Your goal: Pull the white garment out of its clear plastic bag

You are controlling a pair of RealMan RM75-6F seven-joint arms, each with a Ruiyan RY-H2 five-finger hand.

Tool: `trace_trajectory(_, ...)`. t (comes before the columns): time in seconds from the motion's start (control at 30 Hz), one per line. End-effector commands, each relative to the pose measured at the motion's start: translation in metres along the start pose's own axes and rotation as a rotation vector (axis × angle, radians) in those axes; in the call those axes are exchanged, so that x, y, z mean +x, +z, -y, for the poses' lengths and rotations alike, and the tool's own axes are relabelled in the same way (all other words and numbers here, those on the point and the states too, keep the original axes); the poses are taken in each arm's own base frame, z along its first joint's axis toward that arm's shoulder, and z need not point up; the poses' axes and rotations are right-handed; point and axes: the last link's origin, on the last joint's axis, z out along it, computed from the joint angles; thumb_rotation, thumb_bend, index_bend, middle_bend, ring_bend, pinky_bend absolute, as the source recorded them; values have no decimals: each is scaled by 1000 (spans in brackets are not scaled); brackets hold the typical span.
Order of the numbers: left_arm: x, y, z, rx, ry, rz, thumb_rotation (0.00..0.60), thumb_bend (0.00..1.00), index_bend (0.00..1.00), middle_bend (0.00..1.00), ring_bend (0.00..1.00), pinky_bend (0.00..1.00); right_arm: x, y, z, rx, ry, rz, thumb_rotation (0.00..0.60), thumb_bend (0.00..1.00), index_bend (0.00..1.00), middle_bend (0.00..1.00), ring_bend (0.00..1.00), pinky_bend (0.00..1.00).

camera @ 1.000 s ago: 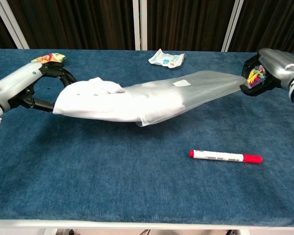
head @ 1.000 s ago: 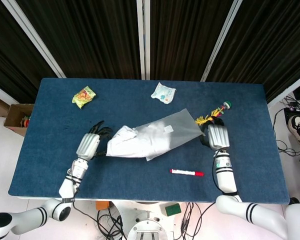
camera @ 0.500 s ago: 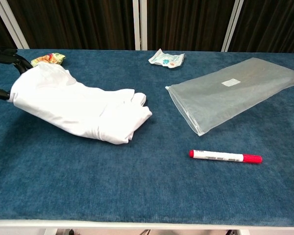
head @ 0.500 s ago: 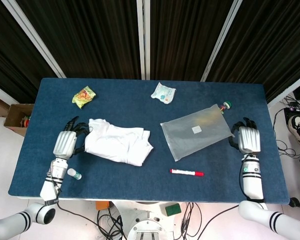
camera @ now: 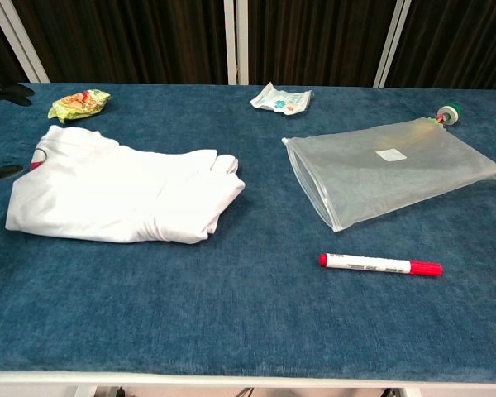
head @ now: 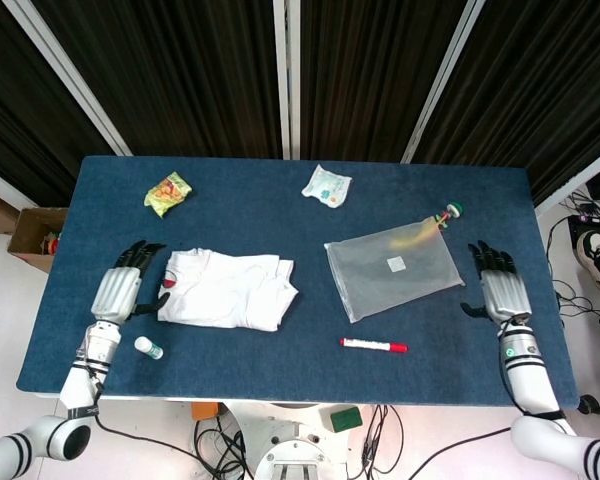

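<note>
folded white cloth garment (head: 227, 290) lying flat on the blue felt desk (head: 310, 225), fully out of and well apart from the flat clear plastic bag (head: 394, 267). left hand (head: 118, 293) just beside garment's edge, fingers (head: 138, 252) spread, apparently touching nothing; right hand (head: 500, 288) beyond bag, fingers (head: 488, 255) spread, empty. red-capped white marker (head: 373, 345) below bag.

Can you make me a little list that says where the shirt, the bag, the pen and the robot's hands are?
shirt: white shirt lies folded on the table's left, outside the bag
bag: clear plastic bag lies flat on the right, with no shirt in it
pen: red and white pen in front of the bag
left hand: left hand beside the shirt, fingers spread
right hand: right hand beside the bag, fingers spread
</note>
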Motion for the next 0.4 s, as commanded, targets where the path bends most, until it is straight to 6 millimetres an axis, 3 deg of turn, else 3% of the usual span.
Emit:
trace_trajectory(0.03,33,-27,17,85,111,0,600,152,82,96,27,117,34,-25,-15,24,37,-35,600,165,0,75,0,18)
trace_trajectory(0.2,70,-63,38,172,233,-83,600,152,125,97,27,117,63,-58,-35,65,80,-183,600,231,69,184,1,95)
trace_trajectory(0.4,94,-111,46,230,263,-150,600,153,141,103,27,117,72,-92,-50,104,113,-252,600,254,99,203,1,96)
